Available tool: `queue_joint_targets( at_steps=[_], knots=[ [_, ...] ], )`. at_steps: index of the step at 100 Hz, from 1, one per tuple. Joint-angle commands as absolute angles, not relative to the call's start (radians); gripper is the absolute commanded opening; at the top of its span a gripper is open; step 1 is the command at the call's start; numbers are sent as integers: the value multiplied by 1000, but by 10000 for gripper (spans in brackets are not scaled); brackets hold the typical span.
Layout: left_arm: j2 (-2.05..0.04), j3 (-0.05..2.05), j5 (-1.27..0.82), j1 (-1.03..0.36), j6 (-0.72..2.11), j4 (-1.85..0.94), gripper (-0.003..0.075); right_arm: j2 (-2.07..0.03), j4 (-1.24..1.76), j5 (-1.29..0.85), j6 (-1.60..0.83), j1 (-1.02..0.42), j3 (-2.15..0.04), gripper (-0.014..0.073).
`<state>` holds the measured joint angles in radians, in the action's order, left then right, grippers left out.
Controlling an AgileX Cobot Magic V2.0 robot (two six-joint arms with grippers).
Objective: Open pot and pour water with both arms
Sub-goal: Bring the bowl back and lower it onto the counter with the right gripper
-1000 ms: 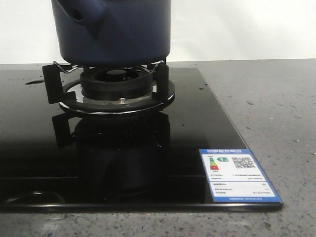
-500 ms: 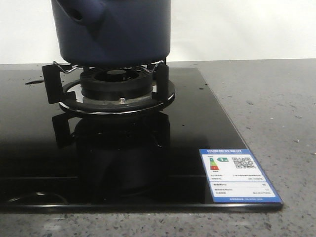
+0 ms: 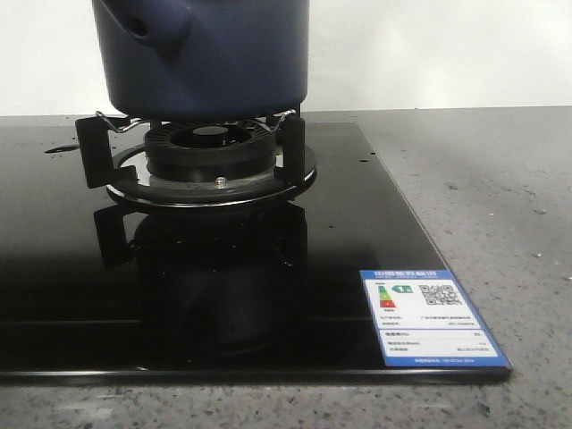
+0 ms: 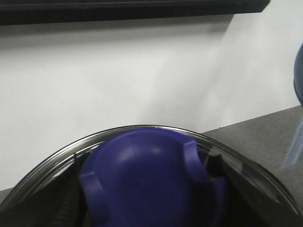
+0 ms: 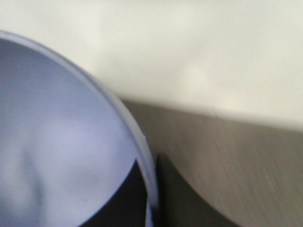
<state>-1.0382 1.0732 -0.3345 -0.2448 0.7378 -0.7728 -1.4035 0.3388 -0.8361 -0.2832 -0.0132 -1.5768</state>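
Observation:
The dark navy pot (image 3: 204,55) stands on the burner grate (image 3: 198,147) in the front view, its tubular stub (image 3: 143,22) at the upper left; its top is cut off by the frame. Neither gripper shows in the front view. In the left wrist view my left gripper (image 4: 151,191) is shut on the blue knob (image 4: 147,175) of a glass lid (image 4: 142,128), held off the pot with the white wall behind. In the right wrist view my right gripper (image 5: 152,201) is shut on the rim of a light periwinkle bowl (image 5: 57,142).
The black glass cooktop (image 3: 357,223) carries an energy label sticker (image 3: 431,317) at its front right corner. Grey speckled counter (image 3: 500,197) lies to the right and a white wall behind. A blurred blue edge (image 4: 298,71) shows at the side of the left wrist view.
A thin curved reflection at the cooktop's front left has gone from the front view. The pot has not moved.

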Motion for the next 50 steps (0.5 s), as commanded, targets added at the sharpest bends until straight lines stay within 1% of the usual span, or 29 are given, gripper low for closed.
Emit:
queue_joint_targets(
  at_steps=[1,10,18,32,50],
  knots=[
    [-1016,1115,-207,-294,744,-815,367,-1380,302,-1013,-231,80,-1610,-42],
    [-1016,1115,-176,-344,744,-815,367,-1415,263,-1141,-229,153,-1585,-42],
    [-1016,1115,-164,-379,758,-815,367,-1438,261,-1155,-229,189,-1529,-42],
    [-1017,1115,-163,-418,761,-815,368,-1455,228,-1098,-226,196,-1404,-42],
    [-1020,1115,-162,-418,761,-815,368,-1455,226,-992,-224,196,-1285,-42]
  ],
)
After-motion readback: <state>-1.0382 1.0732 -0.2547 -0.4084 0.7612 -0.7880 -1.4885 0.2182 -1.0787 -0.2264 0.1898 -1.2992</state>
